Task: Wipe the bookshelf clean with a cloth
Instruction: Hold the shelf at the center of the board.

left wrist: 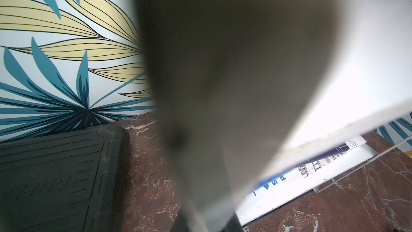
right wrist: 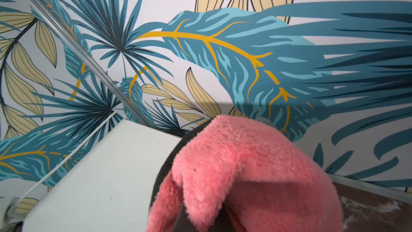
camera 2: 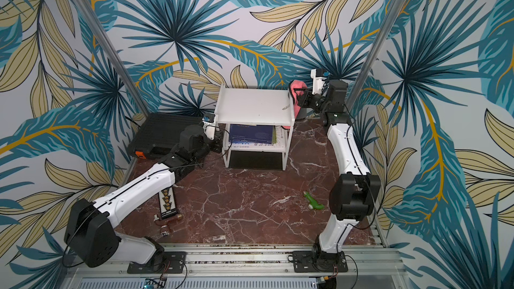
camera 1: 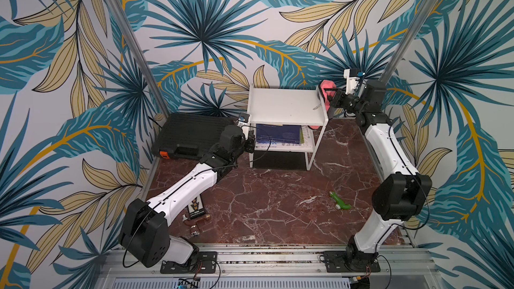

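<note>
The bookshelf (camera 1: 283, 104) (camera 2: 253, 104) stands at the back middle of the marble table, a white two-tier rack in a thin rod frame. My right gripper (camera 1: 331, 90) (camera 2: 301, 91) is at the right end of the top board (right wrist: 100, 175), shut on the pink cloth (camera 1: 324, 86) (camera 2: 294, 83). The cloth (right wrist: 245, 164) hangs over that edge and hides the jaws in the right wrist view. My left gripper (camera 1: 251, 140) (camera 2: 218, 139) sits at the rack's left side, shut on its white frame (left wrist: 356, 63), which blurs across the left wrist view.
A black ribbed case (camera 1: 192, 134) with an orange latch lies left of the rack. Books (camera 1: 278, 134) lie on the lower shelf. A small scrap (camera 1: 317, 106) rests on the top board. A green toy (camera 1: 340, 201) and a card with small copper parts (camera 1: 196, 209) lie nearer the front.
</note>
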{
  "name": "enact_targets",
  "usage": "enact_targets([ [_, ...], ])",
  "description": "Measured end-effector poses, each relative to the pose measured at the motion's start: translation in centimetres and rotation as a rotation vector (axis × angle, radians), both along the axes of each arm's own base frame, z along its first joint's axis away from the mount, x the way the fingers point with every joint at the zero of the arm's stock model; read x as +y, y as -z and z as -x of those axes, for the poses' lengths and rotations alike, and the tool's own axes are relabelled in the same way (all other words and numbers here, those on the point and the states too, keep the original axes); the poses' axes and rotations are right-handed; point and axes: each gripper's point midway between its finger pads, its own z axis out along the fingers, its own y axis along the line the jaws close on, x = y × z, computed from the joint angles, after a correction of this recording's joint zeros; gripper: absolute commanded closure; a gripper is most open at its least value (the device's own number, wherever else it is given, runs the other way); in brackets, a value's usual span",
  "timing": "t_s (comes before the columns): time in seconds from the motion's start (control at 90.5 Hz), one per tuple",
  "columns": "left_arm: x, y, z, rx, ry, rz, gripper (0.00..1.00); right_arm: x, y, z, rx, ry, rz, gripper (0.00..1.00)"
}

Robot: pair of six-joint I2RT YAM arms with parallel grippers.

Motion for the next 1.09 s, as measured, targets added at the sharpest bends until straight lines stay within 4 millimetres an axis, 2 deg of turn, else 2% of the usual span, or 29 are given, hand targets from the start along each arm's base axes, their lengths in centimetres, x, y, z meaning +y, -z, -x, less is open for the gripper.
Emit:
enact_targets([
  [0.077, -0.1, 0.0, 0.0, -0.002, 0.007, -0.001, 1.0, 0.0, 0.6, 0.1, 0.009, 0.006, 0.009, 1.0],
  [0.144, -0.1, 0.0, 0.1, -0.003, 0.011, -0.003, 1.0, 0.0, 1.1, 1.9, -0.006, 0.01, 0.031, 1.0],
  [0.21, -0.2, 0.0, 0.1, -0.003, 0.014, -0.002, 1.0, 0.2, 1.0, 5.2, -0.025, 0.01, 0.057, 1.0],
  [0.287, -0.3, 0.0, 0.1, -0.003, 0.019, -0.001, 1.0, 0.5, 0.2, 10.3, -0.066, 0.014, 0.088, 1.0],
  [0.387, -0.4, 0.0, 0.1, -0.003, 0.024, 0.001, 1.0, 0.8, -0.8, 15.9, -0.153, 0.037, 0.13, 1.0],
  [0.508, -0.4, 0.0, 0.2, -0.004, 0.028, -0.002, 1.0, 1.2, -0.9, 20.9, -0.306, 0.094, 0.187, 1.0],
  [0.574, -0.5, 0.0, 0.2, -0.004, 0.032, -0.003, 1.0, 2.2, -0.5, 22.5, -0.374, 0.089, 0.214, 1.0],
  [0.685, -0.5, 0.0, 0.2, -0.003, 0.032, -0.002, 1.0, 5.5, -0.9, 22.3, -0.444, 0.032, 0.289, 1.0],
  [0.828, -0.5, 0.0, 0.2, -0.004, 0.031, 0.0, 1.0, 12.4, -0.9, 19.4, -0.488, -0.068, 0.439, 1.0],
  [0.917, -0.5, -0.1, 0.2, -0.004, 0.034, 0.0, 1.0, 15.2, -0.7, 18.0, -0.499, -0.073, 0.517, 1.0],
  [0.95, -0.5, -0.1, 0.2, -0.004, 0.035, 0.0, 1.0, 15.3, -0.7, 17.6, -0.499, -0.056, 0.545, 1.0],
  [1.005, -0.5, -0.1, 0.2, -0.005, 0.039, 0.0, 1.0, 14.5, -0.7, 16.8, -0.49, 0.014, 0.61, 1.0],
  [1.093, -0.3, -0.1, 0.0, -0.006, 0.041, -0.001, 1.0, 10.9, -0.8, 16.1, -0.47, 0.169, 0.744, 1.0],
])
